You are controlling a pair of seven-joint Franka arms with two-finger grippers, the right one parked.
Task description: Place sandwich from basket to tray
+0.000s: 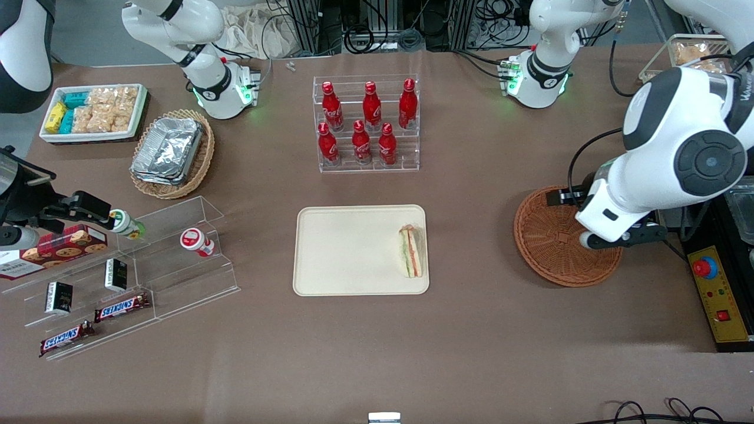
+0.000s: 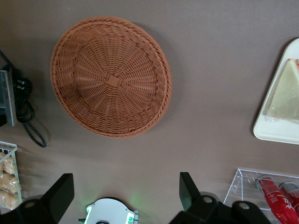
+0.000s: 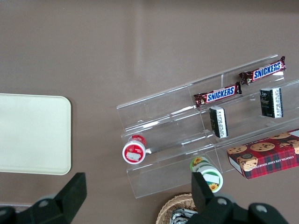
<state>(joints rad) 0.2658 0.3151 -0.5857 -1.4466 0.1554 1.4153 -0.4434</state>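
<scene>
The sandwich [image 1: 410, 251] lies on the cream tray [image 1: 347, 253], close to the tray's edge toward the working arm's end. It also shows in the left wrist view [image 2: 285, 95] on the tray [image 2: 275, 133]. The reddish-brown wicker basket [image 1: 548, 241] is empty; its bare woven bottom shows in the left wrist view [image 2: 112, 77]. My left gripper [image 1: 601, 227] hangs high above the basket, open and empty. In the left wrist view [image 2: 126, 191] its two dark fingers stand wide apart with nothing between them.
A clear rack of red bottles [image 1: 365, 123] stands farther from the camera than the tray. Toward the parked arm's end are a clear stepped shelf with snacks [image 1: 118, 277], a tan basket of foil trays [image 1: 171, 153] and a white snack bin [image 1: 94, 112]. A yellow box with a red button [image 1: 716, 294] lies beside the basket.
</scene>
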